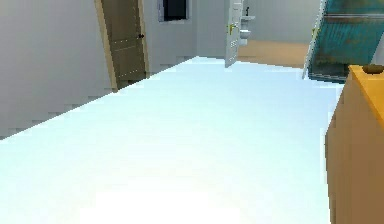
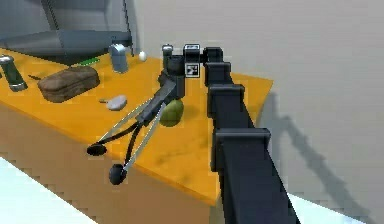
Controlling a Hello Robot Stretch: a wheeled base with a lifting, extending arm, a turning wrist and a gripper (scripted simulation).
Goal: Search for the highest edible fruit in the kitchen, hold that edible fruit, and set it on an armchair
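Arm out over the orange counter; fruit close by the gripper.

Olive-green rounded fruit lay on the countertop just beside the gripper's dark body. Thin fingers ran down toward the arm side view's lower left, past the counter's front edge. The gripper held nothing. Brown loaf and small grey item lay farther along the counter. Forward view: pale floor, brown door ahead.
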